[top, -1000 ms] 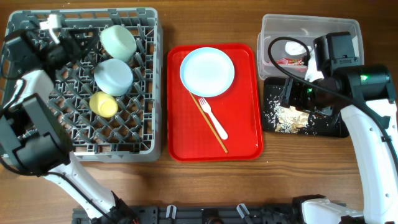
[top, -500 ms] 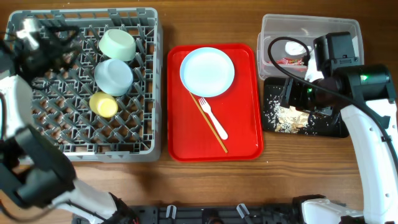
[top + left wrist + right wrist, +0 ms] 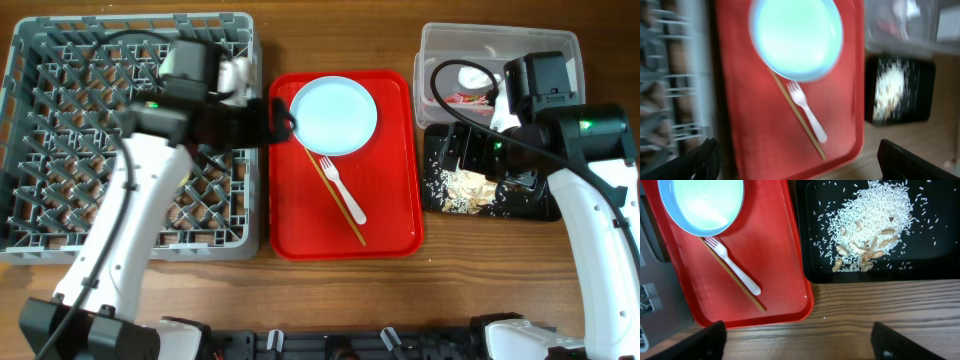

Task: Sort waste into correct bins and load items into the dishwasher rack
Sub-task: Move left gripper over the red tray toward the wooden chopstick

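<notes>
A light blue round plate [image 3: 334, 115] lies at the top of a red tray [image 3: 390, 225]; it also shows in the left wrist view [image 3: 796, 37] and the right wrist view [image 3: 701, 202]. My left gripper [image 3: 282, 120] hangs open and empty at the plate's left edge, over the tray's left rim. The grey rack [image 3: 60, 150] lies under my left arm; the bowls and cup in it are mostly hidden. My right gripper [image 3: 462, 150] is open and empty above the black tray [image 3: 525, 208], which holds rice crumbs [image 3: 875, 215]. The clear tub [image 3: 500, 45] holds the white tissue [image 3: 472, 76] and the red wrapper [image 3: 462, 98].
A white plastic fork [image 3: 343, 190] and a thin wooden stick [image 3: 345, 205] lie on the red tray below the plate. My left arm crosses the rack's right half. A black cable loops over the tub's left side. Bare wood runs along the front.
My left arm has swung from the rack's far left corner across to the red tray beside the plate. The bowls and cup seen in the rack before are now mostly hidden by my left arm. The right arm is still.
</notes>
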